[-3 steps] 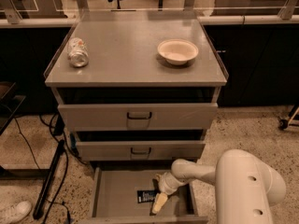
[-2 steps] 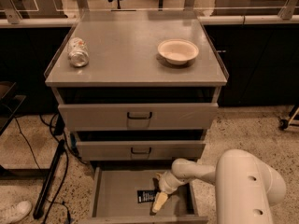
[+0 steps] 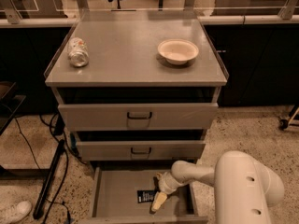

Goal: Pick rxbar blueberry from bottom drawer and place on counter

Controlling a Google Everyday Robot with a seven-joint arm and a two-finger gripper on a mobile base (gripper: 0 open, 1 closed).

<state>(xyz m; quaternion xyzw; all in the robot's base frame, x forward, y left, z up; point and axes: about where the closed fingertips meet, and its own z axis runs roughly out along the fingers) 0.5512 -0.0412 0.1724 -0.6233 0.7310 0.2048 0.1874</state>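
The grasp step is being attempted: the gripper (image 3: 158, 201) is being held low in the bottom drawer (image 3: 112, 195), just right of the rxbar blueberry (image 3: 145, 196) on its floor. It is open. Closing on the bar, then lifting to the counter (image 3: 126, 55), is being called for.

Pincer (image 3: 158, 202) low, angled downward.

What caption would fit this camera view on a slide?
Tool down in the open bottom drawer next to the rxbar blueberry; a can and a bowl sit on the counter.
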